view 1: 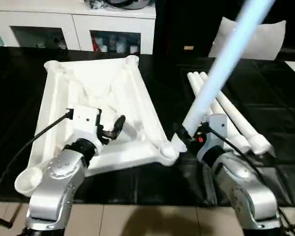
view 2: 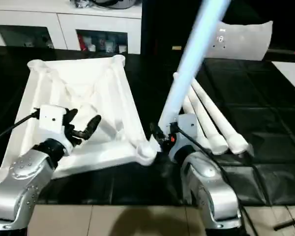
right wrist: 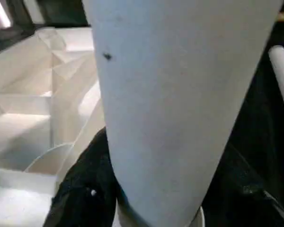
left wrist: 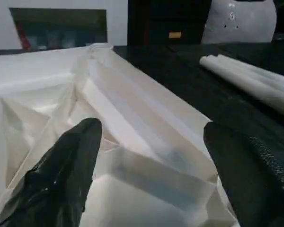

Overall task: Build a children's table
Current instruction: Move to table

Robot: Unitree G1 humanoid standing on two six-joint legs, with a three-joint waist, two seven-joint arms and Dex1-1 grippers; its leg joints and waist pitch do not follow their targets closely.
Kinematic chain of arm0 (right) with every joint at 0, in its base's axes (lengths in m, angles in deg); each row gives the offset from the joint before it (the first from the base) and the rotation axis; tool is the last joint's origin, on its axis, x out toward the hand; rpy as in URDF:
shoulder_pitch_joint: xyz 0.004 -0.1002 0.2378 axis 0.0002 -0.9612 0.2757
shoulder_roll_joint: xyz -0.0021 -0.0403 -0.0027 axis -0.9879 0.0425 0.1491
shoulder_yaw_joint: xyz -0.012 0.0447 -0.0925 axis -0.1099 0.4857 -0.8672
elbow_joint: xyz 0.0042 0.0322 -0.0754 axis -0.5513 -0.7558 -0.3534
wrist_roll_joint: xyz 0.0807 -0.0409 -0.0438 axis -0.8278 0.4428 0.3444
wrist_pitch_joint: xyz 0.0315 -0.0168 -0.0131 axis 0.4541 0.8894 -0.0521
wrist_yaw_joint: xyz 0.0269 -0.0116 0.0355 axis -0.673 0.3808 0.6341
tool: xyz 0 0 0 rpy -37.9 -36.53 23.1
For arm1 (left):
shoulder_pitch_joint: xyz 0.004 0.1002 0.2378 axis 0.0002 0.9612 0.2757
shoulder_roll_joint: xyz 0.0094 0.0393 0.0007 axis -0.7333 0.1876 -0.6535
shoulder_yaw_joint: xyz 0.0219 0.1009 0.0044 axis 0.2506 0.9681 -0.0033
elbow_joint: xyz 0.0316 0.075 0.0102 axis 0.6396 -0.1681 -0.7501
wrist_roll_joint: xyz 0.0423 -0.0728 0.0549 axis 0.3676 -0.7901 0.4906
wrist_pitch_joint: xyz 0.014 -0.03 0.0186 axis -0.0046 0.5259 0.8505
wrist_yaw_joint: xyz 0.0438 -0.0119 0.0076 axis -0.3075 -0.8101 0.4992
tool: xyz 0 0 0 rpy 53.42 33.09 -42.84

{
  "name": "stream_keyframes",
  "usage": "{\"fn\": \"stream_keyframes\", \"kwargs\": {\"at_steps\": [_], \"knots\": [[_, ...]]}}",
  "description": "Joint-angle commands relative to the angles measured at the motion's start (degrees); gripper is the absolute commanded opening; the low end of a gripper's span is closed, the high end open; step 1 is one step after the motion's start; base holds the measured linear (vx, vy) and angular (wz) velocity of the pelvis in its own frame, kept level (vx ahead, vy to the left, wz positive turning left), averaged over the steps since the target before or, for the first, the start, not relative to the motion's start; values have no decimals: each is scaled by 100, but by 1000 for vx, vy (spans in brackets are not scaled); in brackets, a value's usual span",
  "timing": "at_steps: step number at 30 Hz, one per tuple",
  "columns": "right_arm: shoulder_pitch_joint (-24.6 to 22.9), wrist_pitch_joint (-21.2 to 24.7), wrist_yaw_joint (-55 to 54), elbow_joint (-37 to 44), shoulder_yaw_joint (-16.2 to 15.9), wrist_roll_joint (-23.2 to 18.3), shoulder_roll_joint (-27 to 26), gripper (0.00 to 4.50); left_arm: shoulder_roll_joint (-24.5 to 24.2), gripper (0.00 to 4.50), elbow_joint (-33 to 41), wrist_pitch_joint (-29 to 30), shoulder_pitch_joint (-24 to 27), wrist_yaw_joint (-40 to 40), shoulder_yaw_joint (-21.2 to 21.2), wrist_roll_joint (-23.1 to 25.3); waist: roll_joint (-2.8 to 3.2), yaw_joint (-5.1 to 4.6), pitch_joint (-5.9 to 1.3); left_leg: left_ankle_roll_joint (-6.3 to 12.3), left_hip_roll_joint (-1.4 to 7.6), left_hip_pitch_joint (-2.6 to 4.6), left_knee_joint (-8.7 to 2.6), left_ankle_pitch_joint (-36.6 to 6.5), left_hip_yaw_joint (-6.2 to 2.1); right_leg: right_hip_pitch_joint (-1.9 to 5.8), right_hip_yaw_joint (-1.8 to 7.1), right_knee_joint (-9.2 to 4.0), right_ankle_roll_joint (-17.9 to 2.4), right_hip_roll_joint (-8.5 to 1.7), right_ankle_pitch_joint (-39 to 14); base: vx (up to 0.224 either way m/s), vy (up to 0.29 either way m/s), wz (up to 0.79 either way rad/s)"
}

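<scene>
The children's table top [view 1: 103, 83] lies upside down on the black mat, its ribbed underside facing up. My left gripper [view 2: 83, 120] hangs open just above its near ribs, with nothing between the fingers [left wrist: 75, 156]. My right gripper [view 1: 189, 135] is shut on a white leg [view 1: 221, 64] near its thick end. That leg rises steeply up and away to the right. Its lower end sits beside the near right corner socket [view 1: 169, 150]; whether it touches the socket I cannot tell. Three more legs [view 1: 236, 120] lie side by side on the mat to the right.
A white cabinet with shelves [view 1: 73, 24] stands behind the mat. A flat white board [view 1: 265, 39] leans at the back right. The black mat ends at a tiled floor [view 1: 137, 219] close to my body.
</scene>
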Motion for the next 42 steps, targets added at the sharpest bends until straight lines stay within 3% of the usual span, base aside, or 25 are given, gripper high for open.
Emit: {"fn": "stream_keyframes", "kwargs": {"at_steps": [1,2,3,4,5,6,7,8,9,10,11,12,13,14,15,16,17,18,19,22,25,27,30,36,42], "knots": [[82,-64,-1,113,-26,-62,-139,191,-52,389,26,22,20,-21,-48,43,112,-9,-390,1333,-14,331,-463,1590,-319,362,-206,58,1337,41,2122,109,24,57],[97,-66,-47,109,111,-195,-234,191,-64,389,33,-1,17,-61,5,44,296,-353,-543,1594,504,1553,-386,2046,-767,-822,-142,665,1189,181,954,142,-18,50],[95,-66,-31,102,108,-190,-216,191,-74,389,37,-11,19,-80,45,58,177,-436,-523,2224,984,1702,-434,3983,-1186,-1330,69,1120,766,-51,-665,87,-33,18],[93,-66,-17,97,96,-182,-196,191,-80,389,39,-17,21,-95,71,72,120,-334,-415,1994,1001,1309,-498,4084,-870,-1544,289,1313,509,-227,-256,87,-33,18],[83,-99,-17,95,84,-150,-176,191,-84,389,42,-31,25,-112,96,85,104,-338,-378,1675,853,1046,-645,3506,-561,-1471,273,1368,389,-180,177,-80,-21,1],[70,-123,-29,102,85,-140,-159,191,-83,389,46,-44,29,-132,126,92,-95,-325,-300,1295,578,835,-804,2151,-196,-1397,375,1011,-4,-177,1076,-41,-69,-3],[53,-148,-39,122,101,-153,-162,191,-87,389,49,-38,31,-132,154,113,-390,-228,-240,858,110,673,-744,626,114,-1101,650,262,-281,-272,1375,-41,-69,-3],[35,-177,-47,148,127,-180,-177,191,-92,389,48,-35,32,-127,180,137,-455,-103,-178,581,-230,504,-476,-86,280,-871,989,-49,-303,-469,240,88,-98,2],[18,-183,-61,171,165,-191,-200,191,-70,389,41,-86,39,-155,180,104,-520,26,-329,39,-268,166,272,-265,-21,-238,1551,-199,-824,-1100,-1113,110,-67,2],[13,-184,-66,179,181,-192,-211,191,-60,389,38,-108,41,-167,178,89,-492,33,-326,-517,-167,16,288,381,-133,-253,1399,-53,-1097,-1014,-301,110,-67,2],[5,-205,-59,193,203,-191,-218,191,-70,389,39,-105,43,-181,189,88,-487,4,-336,-715,-145,-31,223,698,-151,-222,1287,45,-1154,-960,596,98,-49,-11],[-3,-218,-40,207,224,-180,-224,191,-75,389,40,-95,49,-203,195,66,-387,-19,-284,-999,-57,1,-55,1503,-144,-414,985,130,-1351,-815,2307,56,-51,-13],[-27,-301,-58,228,243,-105,-205,191,-166,389,30,-77,54,-356,253,27,-212,-70,-242,-1136,63,69,-562,2150,-81,-647,596,205,-1256,-420,2839,56,-51,-13],[-27,-301,-58,228,243,-105,-205,191,-166,389,30,-77,54,-356,253,27,-82,-59,-267,-1010,178,69,-655,2002,-76,-663,561,186,-1197,-374,2701,0,0,0],[-50,-308,26,246,233,-152,-177,191,-231,389,37,-77,60,-493,294,-22,-36,-169,-302,-1120,390,152,-580,1757,-130,-731,592,308,-1279,-248,2440,62,46,-5],[-94,-291,113,279,232,-246,-165,191,-320,389,70,-72,83,-679,348,-88,-51,-202,-294,-1172,422,169,-647,1188,-133,-665,619,257,-1451,-324,2088,62,46,-5],[-122,-294,151,301,228,-298,-152,191,-394,389,95,-82,96,-807,393,-107,-38,-191,-300,-1191,419,168,-664,938,-114,-645,628,232,-1516,-349,1933,0,0,0],[-161,-267,185,334,229,-360,-138,191,-491,389,123,-41,106,-978,448,-154,-64,-194,-244,-1214,422,184,-720,288,-67,-689,657,162,-1602,-358,1443,-34,52,4],[-260,-219,143,410,254,-393,-137,191,-625,389,179,124,107,-1286,498,-315,-51,-177,-204,-1253,424,216,-765,-357,-31,-721,676,103,-1627,-381,764,-34,52,4],[-331,-218,297,440,277,-475,-119,191,-792,389,204,289,33,-1597,545,-487,-89,-181,-158,-1309,429,244,-836,-1295,34,-776,710,-28,-1411,-434,-727,0,0,0],[-346,-526,490,397,204,-355,-30,191,-1158,389,209,347,-83,-2108,753,-553,-81,-181,-151,-1329,438,228,-856,-1449,40,-833,717,-88,-1156,-462,-1298,0,0,0],[-346,-525,543,388,162,-312,69,191,-1650,389,253,372,-140,-2870,1110,-590,-71,-168,-154,-1302,431,213,-865,-1331,43,-839,729,-86,-1133,-463,-1223,0,0,0],[-346,-186,696,494,210,-585,167,191,-2022,416,374,612,-158,-3519,1363,-806,-33,-164,-176,-1272,432,222,-860,-1103,63,-842,734,-37,-1238,-451,-885,0,0,0],[-438,-272,936,530,215,-581,368,191,-2279,449,315,878,-315,-3857,1777,-700,-31,-154,-206,-1122,434,176,-820,-379,114,-766,717,29,-1524,-444,37,0,0,0],[-600,-134,895,637,167,-651,363,191,-2244,399,-65,831,-391,-3630,2051,-290,7,-151,-215,-1075,443,181,-823,-242,127,-728,707,34,-1621,-445,305,0,0,0]]}}
